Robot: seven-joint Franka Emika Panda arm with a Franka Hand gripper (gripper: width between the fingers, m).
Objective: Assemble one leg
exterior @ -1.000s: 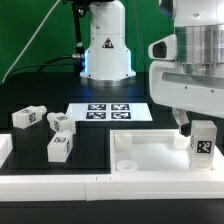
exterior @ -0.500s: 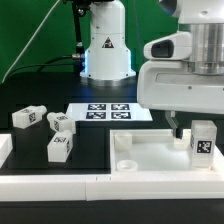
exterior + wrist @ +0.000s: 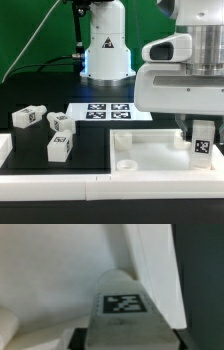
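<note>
One leg (image 3: 203,142), a white oblong block with a square marker, stands upright in the near corner of the large white tray-like piece (image 3: 150,158) at the exterior view's right. My gripper (image 3: 197,124) comes down on it from above and is shut on its upper end. In the wrist view the leg (image 3: 122,319) fills the middle, with its marker facing the camera and a dark finger (image 3: 82,339) against each side. Three more legs (image 3: 27,117) (image 3: 62,122) (image 3: 60,148) lie loose on the black table at the exterior view's left.
The marker board (image 3: 110,111) lies flat behind the tray-like piece. The robot's white base (image 3: 105,45) stands at the back. Two small round sockets (image 3: 127,165) and a raised rim (image 3: 120,140) sit at the tray-like piece's other end. A white border runs along the table's front.
The hand's body has shifted a little toward the exterior view's left, while the held leg stays upright at nearly the same spot in the corner.
</note>
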